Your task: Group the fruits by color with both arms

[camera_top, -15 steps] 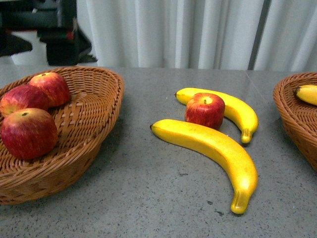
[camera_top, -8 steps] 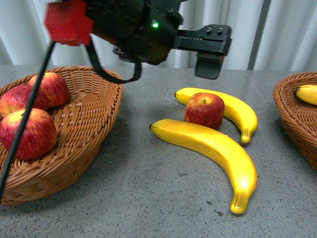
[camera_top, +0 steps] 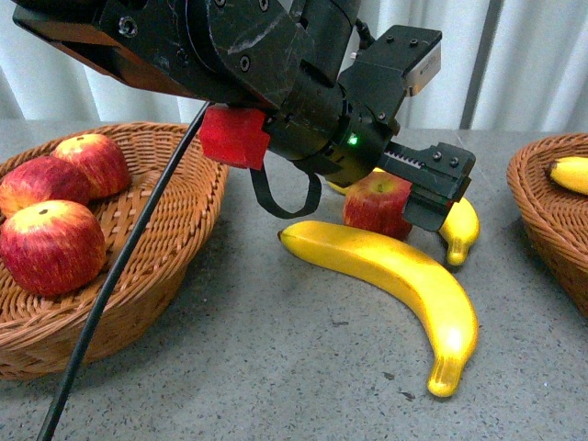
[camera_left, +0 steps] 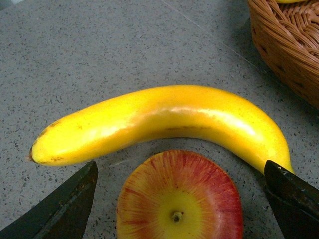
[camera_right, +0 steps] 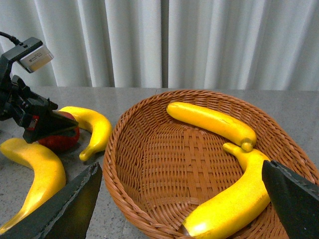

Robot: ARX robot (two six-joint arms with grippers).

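Note:
A red apple (camera_top: 375,207) sits on the grey table between two yellow bananas, one near (camera_top: 395,276) and one far (camera_top: 462,228). My left gripper (camera_top: 409,184) is open and hangs right over this apple. In the left wrist view the apple (camera_left: 199,189) lies between the two spread fingers (camera_left: 65,209), with a banana (camera_left: 164,119) just beyond it. My right gripper (camera_right: 179,201) is open and empty over the right basket (camera_right: 149,164), which holds two bananas (camera_right: 209,122) (camera_right: 234,204). It does not show in the front view.
The left wicker basket (camera_top: 184,211) holds three red apples (camera_top: 50,246). The right basket's rim (camera_top: 542,207) shows at the front view's right edge with a banana (camera_top: 571,173) in it. White curtains hang behind the table.
The left arm has come in from the upper left and dropped down and to the right, from above the table to right over the middle apple. The fruits have not moved.

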